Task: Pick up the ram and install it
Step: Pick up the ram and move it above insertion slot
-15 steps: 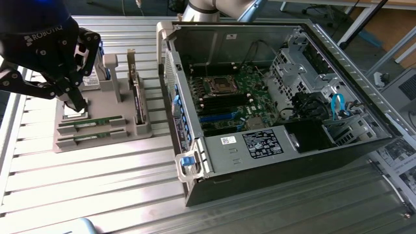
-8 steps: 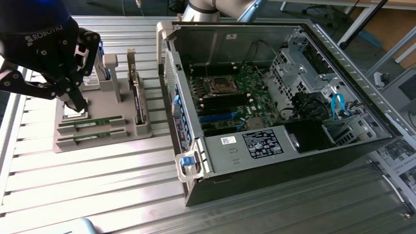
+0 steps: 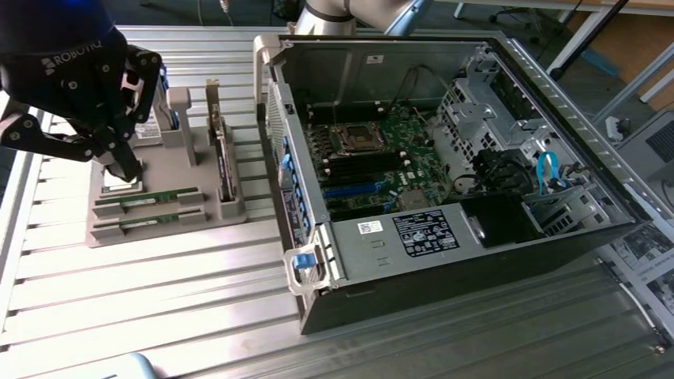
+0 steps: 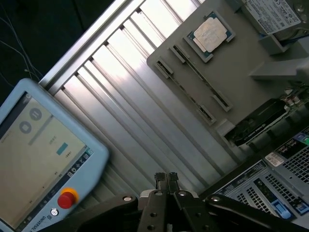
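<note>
Closed fingers (image 4: pixel 161 181) near tray (image 3: pixel 169 170) of ram sticks (image 3: pixel 147 199)

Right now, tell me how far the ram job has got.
Done: nothing yet; both ram sticks lie in their slots on the grey tray. In hand: the pincer is shut and empty, hanging high over the table. Left: the whole job, picking up a stick and installing it in the open computer case.

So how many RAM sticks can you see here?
2. Both lie side by side in the grey holder: in the exterior view, the upper ram and the lower ram. The case may hide more.
</note>
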`<control>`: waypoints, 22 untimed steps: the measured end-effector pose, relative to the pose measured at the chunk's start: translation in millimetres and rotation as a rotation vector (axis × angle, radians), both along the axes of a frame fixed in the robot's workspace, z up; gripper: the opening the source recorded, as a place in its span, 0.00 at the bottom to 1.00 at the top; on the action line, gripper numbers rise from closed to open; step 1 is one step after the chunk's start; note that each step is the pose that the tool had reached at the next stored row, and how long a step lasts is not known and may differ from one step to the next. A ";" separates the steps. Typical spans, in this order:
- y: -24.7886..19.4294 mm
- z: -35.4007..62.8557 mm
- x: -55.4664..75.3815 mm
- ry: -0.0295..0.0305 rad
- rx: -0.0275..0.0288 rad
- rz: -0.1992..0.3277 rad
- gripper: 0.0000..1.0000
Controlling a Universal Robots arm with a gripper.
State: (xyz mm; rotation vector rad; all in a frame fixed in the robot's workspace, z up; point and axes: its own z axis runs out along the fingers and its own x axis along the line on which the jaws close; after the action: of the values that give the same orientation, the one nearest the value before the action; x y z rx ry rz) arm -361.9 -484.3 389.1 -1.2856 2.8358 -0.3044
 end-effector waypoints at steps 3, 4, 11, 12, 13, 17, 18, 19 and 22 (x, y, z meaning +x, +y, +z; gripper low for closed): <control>0.0 0.0 0.0 0.0000 -0.0029 0.015 0.11; 0.0 0.0 0.0 0.0000 -0.0034 0.018 0.11; 0.2 -0.7 0.0 -0.0001 -0.0041 0.051 0.11; 0.2 -1.2 0.0 0.0000 -0.0042 0.063 0.11; 0.2 -1.6 0.0 0.0000 -0.0041 0.070 0.11; 0.4 -2.5 0.0 -0.0002 -0.0039 0.089 0.11; 0.4 -2.8 0.0 -0.0002 -0.0039 0.094 0.11; 0.4 -3.0 0.0 -0.0001 -0.0040 0.099 0.11; 0.4 -3.5 0.0 -0.0001 -0.0040 0.113 0.11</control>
State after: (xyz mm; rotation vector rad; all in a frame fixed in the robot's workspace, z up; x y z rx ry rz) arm -361.9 -484.0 385.5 -1.4388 2.7502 -0.3075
